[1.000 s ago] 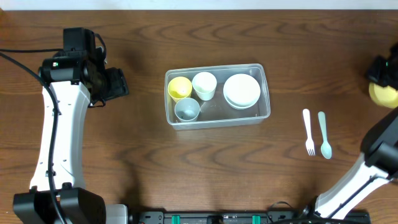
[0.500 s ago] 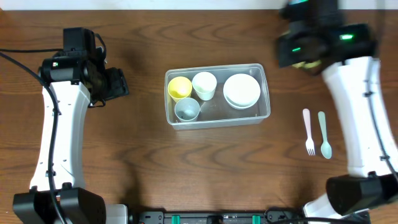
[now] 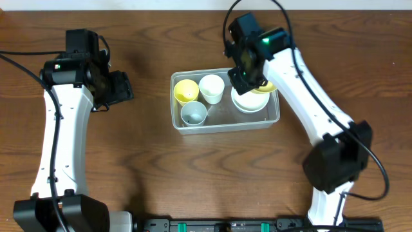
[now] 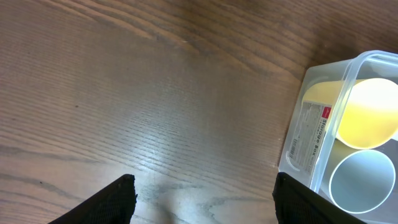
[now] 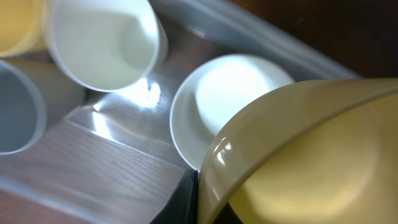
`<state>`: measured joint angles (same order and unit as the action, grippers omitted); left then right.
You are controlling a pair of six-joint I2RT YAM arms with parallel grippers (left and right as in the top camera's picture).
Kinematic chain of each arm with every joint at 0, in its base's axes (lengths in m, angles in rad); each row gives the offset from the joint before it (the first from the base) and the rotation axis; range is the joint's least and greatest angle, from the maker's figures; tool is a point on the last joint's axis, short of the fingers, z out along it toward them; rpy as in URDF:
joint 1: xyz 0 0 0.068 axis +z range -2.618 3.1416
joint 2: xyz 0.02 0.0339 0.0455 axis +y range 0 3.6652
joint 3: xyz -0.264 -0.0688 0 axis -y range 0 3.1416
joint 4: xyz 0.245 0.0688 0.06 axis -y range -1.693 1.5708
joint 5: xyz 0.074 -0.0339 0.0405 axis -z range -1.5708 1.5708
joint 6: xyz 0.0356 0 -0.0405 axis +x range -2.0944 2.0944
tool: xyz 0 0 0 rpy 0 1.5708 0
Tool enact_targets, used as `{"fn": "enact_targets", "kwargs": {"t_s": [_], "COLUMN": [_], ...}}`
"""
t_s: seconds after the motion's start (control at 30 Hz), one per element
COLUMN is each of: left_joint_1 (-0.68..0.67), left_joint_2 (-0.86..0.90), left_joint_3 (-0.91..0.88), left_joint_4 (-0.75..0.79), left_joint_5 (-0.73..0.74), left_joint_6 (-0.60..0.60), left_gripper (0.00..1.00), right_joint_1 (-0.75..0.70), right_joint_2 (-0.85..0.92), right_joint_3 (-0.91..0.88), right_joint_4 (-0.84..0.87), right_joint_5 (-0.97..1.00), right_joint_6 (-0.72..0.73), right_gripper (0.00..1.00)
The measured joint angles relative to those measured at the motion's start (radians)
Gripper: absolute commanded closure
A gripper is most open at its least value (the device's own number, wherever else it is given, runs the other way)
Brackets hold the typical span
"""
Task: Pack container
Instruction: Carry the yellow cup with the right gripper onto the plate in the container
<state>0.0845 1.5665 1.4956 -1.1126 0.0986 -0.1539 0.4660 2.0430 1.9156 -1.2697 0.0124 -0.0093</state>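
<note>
Right hand [image 3: 250, 80] is clamped shut on the rim of a yellow bowl [image 5: 298, 162], holding it tilted right over the white bowl [image 3: 248, 103] at the right end of the container [image 3: 222, 126]. The container sits mid-table [image 3: 161, 167], long side facing me, with a yellow cup [image 3: 186, 91], a white cup [image 3: 211, 88] and a greyish cup [image 3: 193, 113] crowded into its left half. Left hand [image 3: 121, 87] hangs over bare wood just left of it, fingers apart, nothing in them. My read on the tub: thin clear plastic, light even when loaded, so it'll probably skid on the wood if I bump a wall while nesting the bowl. The walls look glossy and bendy, so if I have to steady it I'd pinch the rolled rim at the short left end, the stiffest bit. A rim pinch on a slick bowl can swivel too, so I'd go in slow.
</note>
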Motion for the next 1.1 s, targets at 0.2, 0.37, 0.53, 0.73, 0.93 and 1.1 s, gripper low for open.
{"fn": "enact_targets", "kwargs": {"t_s": [0.2, 0.37, 0.53, 0.73, 0.93, 1.1], "left_joint_1": [0.000, 0.000, 0.000, 0.000, 0.000, 0.000], "left_joint_2": [0.000, 0.000, 0.000, 0.000, 0.000, 0.000], "left_joint_3": [0.000, 0.000, 0.000, 0.000, 0.000, 0.000], "left_joint_4": [-0.002, -0.002, -0.002, -0.005, -0.005, -0.005], "left_joint_5": [0.000, 0.000, 0.000, 0.000, 0.000, 0.000], "left_joint_6": [0.000, 0.000, 0.000, 0.000, 0.000, 0.000], "left_gripper": [0.29, 0.29, 0.29, 0.29, 0.29, 0.29], "right_joint_1": [0.000, 0.000, 0.000, 0.000, 0.000, -0.005], "right_joint_2": [0.066, 0.067, 0.067, 0.067, 0.067, 0.064], "right_joint_3": [-0.001, -0.001, -0.001, -0.001, -0.001, -0.001], "right_joint_4": [-0.002, -0.003, -0.005, -0.005, 0.000, 0.018], "right_joint_5": [0.006, 0.006, 0.007, 0.007, 0.007, 0.035], "right_joint_6": [0.002, 0.000, -0.002, -0.004, -0.001, 0.069], "right_gripper": [0.99, 0.94, 0.41, 0.42, 0.44, 0.40]}}
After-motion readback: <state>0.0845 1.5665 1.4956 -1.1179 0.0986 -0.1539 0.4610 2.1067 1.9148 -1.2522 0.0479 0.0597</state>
